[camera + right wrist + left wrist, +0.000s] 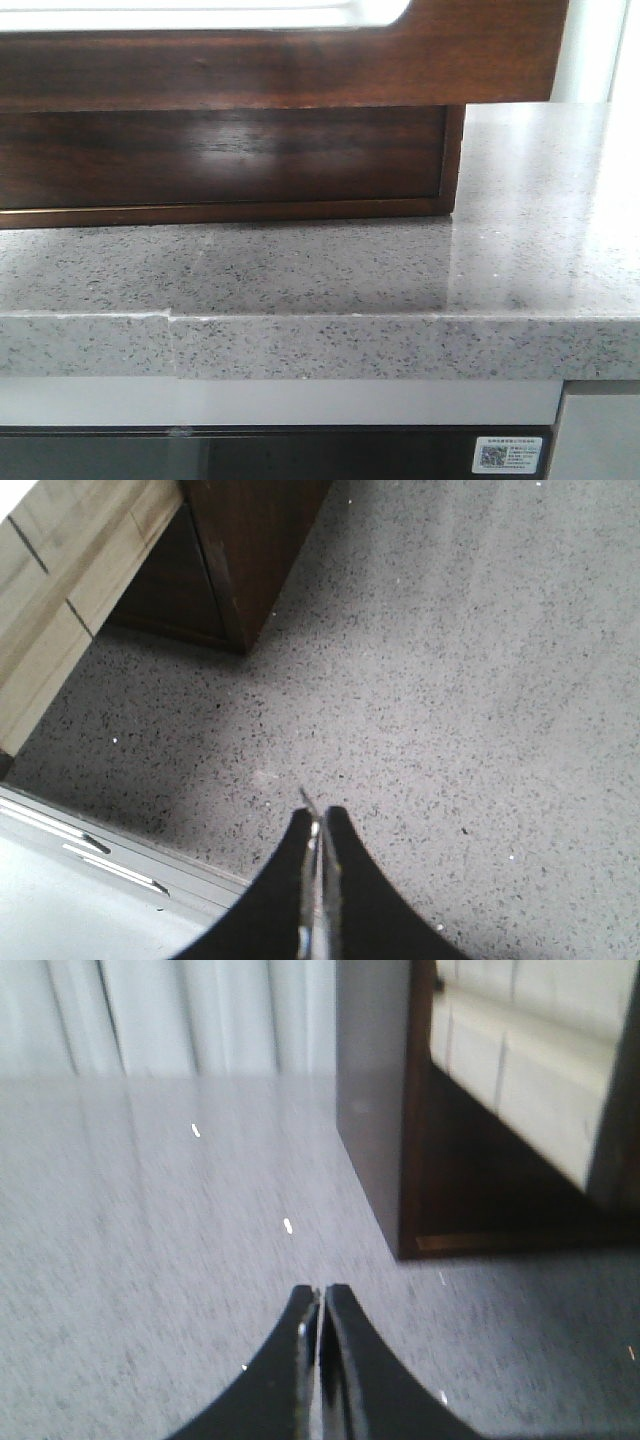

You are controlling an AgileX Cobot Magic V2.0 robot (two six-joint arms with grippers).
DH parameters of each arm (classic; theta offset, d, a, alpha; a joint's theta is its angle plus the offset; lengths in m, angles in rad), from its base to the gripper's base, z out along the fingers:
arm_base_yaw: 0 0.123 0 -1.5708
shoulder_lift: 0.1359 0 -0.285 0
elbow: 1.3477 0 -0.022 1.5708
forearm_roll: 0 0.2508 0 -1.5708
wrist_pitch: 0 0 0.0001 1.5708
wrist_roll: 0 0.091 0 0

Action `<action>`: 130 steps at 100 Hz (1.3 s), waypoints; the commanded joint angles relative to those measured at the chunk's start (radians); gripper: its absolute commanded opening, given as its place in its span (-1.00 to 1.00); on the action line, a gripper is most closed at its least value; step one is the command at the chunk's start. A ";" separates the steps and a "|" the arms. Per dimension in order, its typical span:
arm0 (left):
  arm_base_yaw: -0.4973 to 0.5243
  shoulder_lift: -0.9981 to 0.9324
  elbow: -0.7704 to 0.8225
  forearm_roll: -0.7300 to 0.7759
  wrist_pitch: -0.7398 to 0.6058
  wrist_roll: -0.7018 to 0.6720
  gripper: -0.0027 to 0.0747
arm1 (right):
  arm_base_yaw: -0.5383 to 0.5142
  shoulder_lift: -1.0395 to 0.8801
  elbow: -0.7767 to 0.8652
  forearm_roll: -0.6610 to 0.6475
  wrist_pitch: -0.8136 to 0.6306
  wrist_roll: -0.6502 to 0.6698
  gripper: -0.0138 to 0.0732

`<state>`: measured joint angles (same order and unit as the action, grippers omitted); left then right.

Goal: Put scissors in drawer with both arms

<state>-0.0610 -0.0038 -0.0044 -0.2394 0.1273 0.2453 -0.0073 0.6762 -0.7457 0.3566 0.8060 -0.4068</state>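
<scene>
Counter (300, 270) edge nearest, speckled grey stone. Left gripper (320, 1305) and right gripper (318, 825) each hover above it, jaws pressed together, empty. Beyond, drawer (280, 60) stands on the cabinet (220, 160). Scissors not seen.

Front view sits low, close to the drawer (280, 60); both wrist views overlook the shared countertop (480, 680)

drawer (230, 60) jutting forward atop cabinet (220, 160), cabinet on countertop (400, 290), rear left
</scene>
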 commanded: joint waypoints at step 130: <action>-0.002 -0.032 0.035 0.175 -0.116 -0.234 -0.98 | -0.006 -0.089 0.019 0.003 -0.102 -0.007 -0.84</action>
<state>-0.0610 -0.0038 -0.0044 -0.0648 0.0878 0.0214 -0.0073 0.6434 -0.7279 0.3566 0.7917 -0.4068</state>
